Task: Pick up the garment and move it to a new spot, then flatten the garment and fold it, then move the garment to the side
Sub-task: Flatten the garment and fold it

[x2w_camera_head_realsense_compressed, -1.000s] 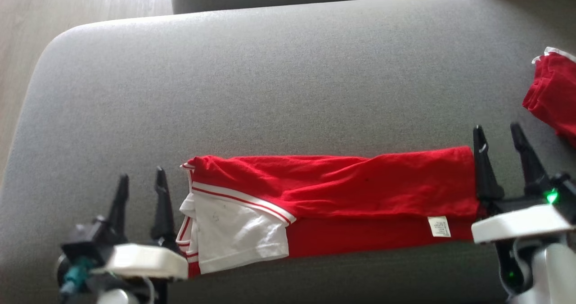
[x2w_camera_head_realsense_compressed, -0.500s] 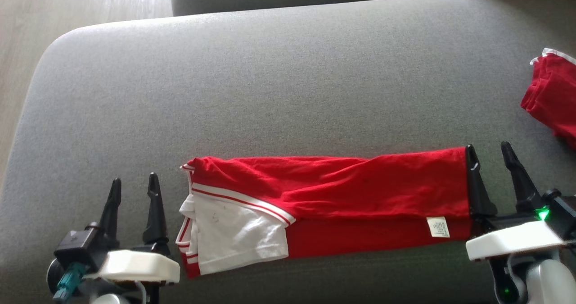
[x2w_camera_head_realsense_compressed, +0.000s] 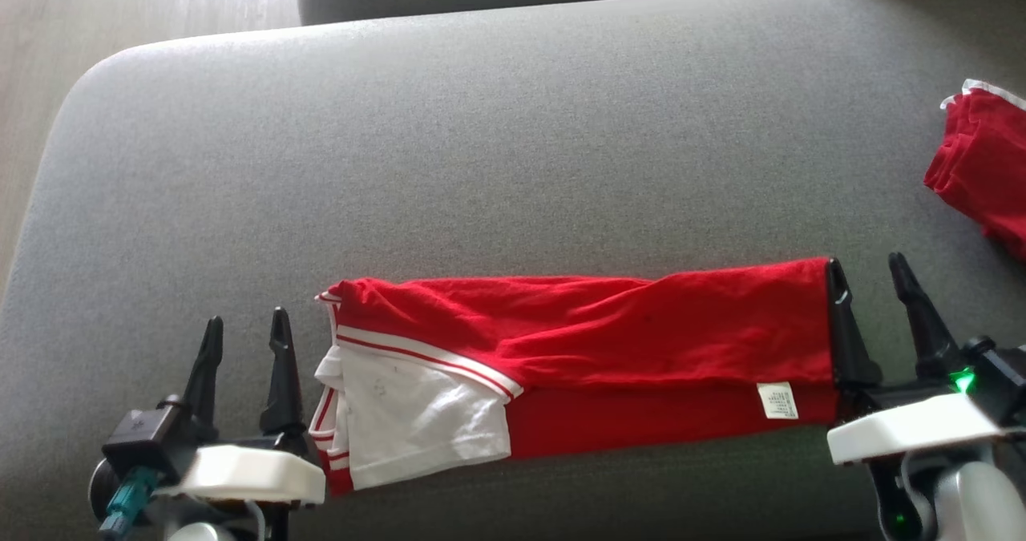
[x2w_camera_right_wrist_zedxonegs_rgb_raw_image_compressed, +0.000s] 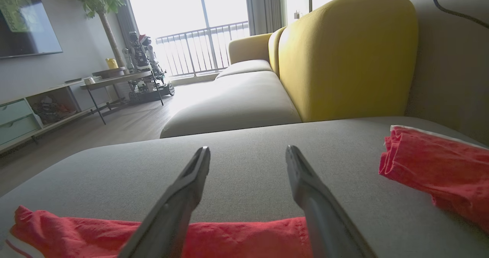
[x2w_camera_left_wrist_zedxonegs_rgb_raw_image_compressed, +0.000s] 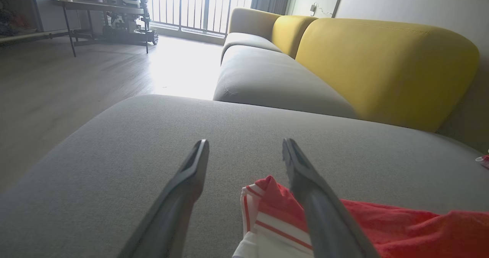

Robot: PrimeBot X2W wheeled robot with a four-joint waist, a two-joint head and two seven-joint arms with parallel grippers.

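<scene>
- Cloth is the job here: a long red garment with a white sleeve and striped trim point(x2w_camera_head_realsense_compressed: 609, 349) lies folded into a strip on the wide grey sofa seat point(x2w_camera_head_realsense_compressed: 481, 164).
- The left gripper with two dark fingers point(x2w_camera_head_realsense_compressed: 247, 316) sits just beside the garment's white end. Its fingers are spread wide and hold nothing.
- The right gripper point(x2w_camera_head_realsense_compressed: 865, 260) sits at the garment's plain red end. It is wide open and empty too.
- I think each one is at an end so both can lift the strip and fold it in half.
- Another bunched red cloth point(x2w_camera_head_realsense_compressed: 982, 164) lies well apart from the garment, past its red end.
</scene>
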